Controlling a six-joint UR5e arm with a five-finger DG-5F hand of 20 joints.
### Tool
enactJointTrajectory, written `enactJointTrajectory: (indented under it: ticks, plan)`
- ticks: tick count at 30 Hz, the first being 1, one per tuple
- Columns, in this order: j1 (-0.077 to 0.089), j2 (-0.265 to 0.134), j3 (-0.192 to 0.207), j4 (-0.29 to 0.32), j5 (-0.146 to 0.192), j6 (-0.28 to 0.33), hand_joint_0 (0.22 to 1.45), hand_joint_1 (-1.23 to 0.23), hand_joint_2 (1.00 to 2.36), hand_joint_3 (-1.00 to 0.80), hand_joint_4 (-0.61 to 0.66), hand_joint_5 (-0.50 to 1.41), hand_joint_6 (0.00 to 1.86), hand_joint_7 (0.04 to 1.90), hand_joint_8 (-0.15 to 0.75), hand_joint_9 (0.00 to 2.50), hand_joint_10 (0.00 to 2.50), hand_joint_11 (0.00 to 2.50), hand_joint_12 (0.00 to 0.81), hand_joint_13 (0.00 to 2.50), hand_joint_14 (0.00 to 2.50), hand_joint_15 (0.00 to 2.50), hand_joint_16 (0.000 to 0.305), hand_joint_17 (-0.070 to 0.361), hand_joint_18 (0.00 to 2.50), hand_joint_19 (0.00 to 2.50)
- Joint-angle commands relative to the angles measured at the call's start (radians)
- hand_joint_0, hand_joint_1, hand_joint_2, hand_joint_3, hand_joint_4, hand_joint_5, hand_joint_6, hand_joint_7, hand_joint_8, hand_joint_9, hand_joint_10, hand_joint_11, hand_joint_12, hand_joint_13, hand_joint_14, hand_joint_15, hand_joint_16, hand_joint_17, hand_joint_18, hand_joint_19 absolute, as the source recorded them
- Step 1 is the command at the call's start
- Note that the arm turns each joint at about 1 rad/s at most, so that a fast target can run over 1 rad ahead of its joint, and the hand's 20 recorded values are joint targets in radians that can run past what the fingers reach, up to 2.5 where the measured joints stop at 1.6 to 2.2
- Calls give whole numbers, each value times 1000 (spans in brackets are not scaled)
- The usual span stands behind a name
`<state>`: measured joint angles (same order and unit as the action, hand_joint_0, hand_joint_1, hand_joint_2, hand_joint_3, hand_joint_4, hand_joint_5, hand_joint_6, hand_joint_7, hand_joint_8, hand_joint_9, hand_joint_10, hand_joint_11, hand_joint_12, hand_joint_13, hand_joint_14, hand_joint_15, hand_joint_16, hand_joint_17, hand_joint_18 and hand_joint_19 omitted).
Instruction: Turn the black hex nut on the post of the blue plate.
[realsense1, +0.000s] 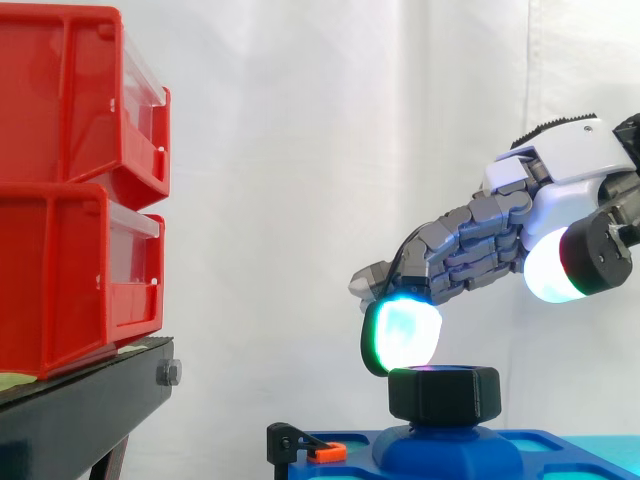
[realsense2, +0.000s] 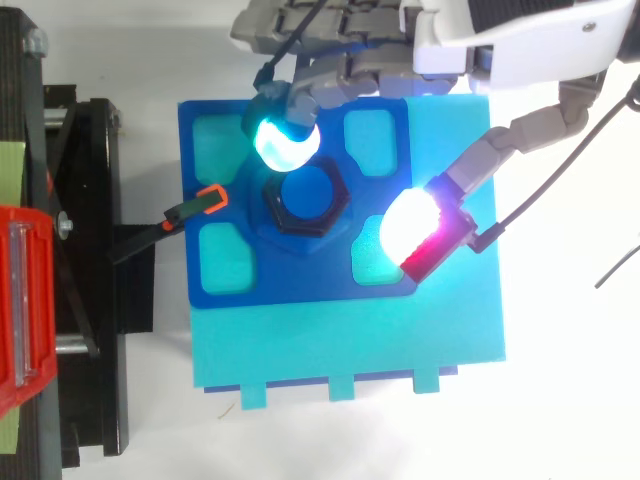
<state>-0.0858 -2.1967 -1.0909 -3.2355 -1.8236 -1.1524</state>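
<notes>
Black hex nut (realsense1: 445, 393) sits on the blue plate's (realsense2: 300, 275) post (realsense2: 308, 192). Hand (realsense1: 480, 240) splayed wide, holding nothing; fingertip (realsense1: 400, 333) at the nut's rim, thumb opposite. Probably straddling it for a twist.

My side camera sits beside the work at about the height of the black hex nut (realsense1: 445, 392). It is close in and looks level across toward the white curtain (realsense1: 300, 150). The red bins (realsense1: 70, 190) stand at its left edge, and the hand (realsense1: 480, 240) enters from its right. My top camera looks straight down on the blue plate (realsense2: 300, 280), with the black stand (realsense2: 95, 160) along its left edge. Both views cover the plate, the nut, the hand and the orange-tipped clamp (realsense2: 208, 200).
</notes>
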Motion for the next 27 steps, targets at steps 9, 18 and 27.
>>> enactJointTrajectory:
  ticks: [9, 18, 27]
  plan:
    - [0, 9, 0, -43, 0, -6, 446, -451, 1000, -500, 216, -236, 503, 851, 162, 0, 0, 0, 302, 0, 0, 0, 44, 99, 0, 0]
    - [8, 35, -1, -76, 0, -24, 447, -453, 1000, -500, 213, -236, 503, 852, 163, 0, 0, 0, 301, 0, 0, 0, 44, 98, 0, 0]
    - [11, 43, -1, -124, 0, -43, 449, -454, 1000, -500, 213, -236, 503, 850, 162, 0, 0, 0, 300, 0, 0, 0, 44, 98, 0, 0]
